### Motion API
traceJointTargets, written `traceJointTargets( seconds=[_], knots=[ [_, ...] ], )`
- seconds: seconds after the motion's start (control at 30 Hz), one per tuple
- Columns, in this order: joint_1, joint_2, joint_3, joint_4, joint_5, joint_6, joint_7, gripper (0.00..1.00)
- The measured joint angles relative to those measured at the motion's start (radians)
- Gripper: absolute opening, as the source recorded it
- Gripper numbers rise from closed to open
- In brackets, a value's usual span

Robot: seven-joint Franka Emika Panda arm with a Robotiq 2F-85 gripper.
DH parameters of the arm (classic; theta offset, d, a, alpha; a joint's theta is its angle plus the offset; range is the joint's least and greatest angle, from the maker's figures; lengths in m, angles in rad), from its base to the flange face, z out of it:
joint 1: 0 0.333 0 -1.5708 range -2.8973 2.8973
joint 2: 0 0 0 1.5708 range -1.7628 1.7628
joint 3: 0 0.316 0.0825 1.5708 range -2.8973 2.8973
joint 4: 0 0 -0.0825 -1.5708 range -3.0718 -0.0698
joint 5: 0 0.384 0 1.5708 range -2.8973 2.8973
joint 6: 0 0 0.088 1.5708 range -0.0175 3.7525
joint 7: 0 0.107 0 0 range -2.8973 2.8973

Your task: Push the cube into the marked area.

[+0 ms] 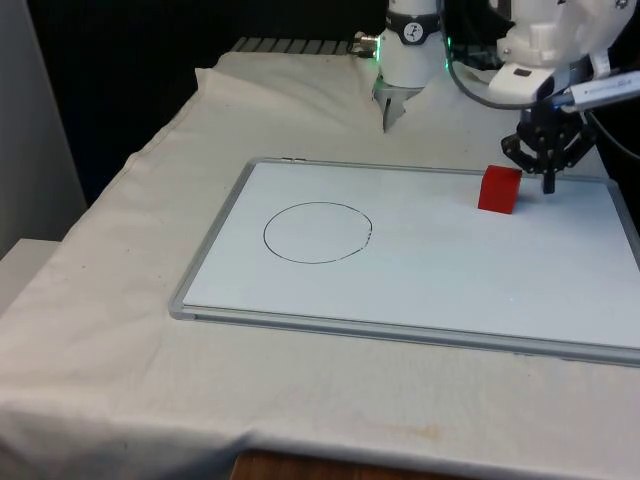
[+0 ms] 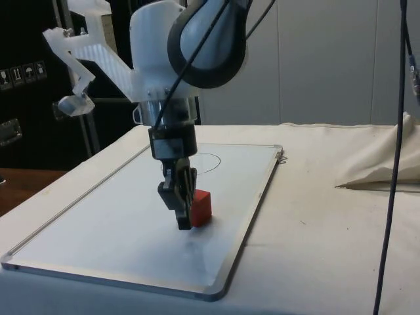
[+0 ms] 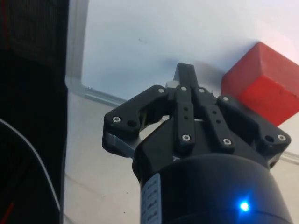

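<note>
My gripper (image 1: 548, 186) is down over the whiteboard (image 1: 420, 300), near its far corner on the front view's right. My fingers are pressed together, nothing between them; in the wrist view (image 3: 186, 74) they read as one closed black bar with the tip at the board surface. In the side view my gripper (image 2: 184, 223) points down, tip at or just above the board; I cannot tell if it touches.

The red cube (image 1: 499, 189) sits on the whiteboard just beside my fingertips, on the front view's left of them. In the side view the cube (image 2: 201, 207) is right behind my fingers and partly covered by them. In the wrist view the cube (image 3: 264, 84) is close beside the fingertip; whether it touches I cannot tell.

The marked area is a hand-drawn black circle (image 1: 318, 232) on the board, well apart from the cube, toward the front view's left. The cube is outside it. In the side view the circle (image 2: 211, 162) lies past the cube, partly hidden by my arm.

The board has a grey frame and lies flat on the white cloth (image 1: 100, 330) (image 1: 300, 95), which bunches into folds near the robot's base.
</note>
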Motion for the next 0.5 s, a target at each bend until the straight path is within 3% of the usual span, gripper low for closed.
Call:
traceJointTargets(
  seconds=[0.5],
  knots=[
    [0.000,0.006,-0.036,-0.002,-0.036,-0.034,-0.028,0.00]
  ],
)
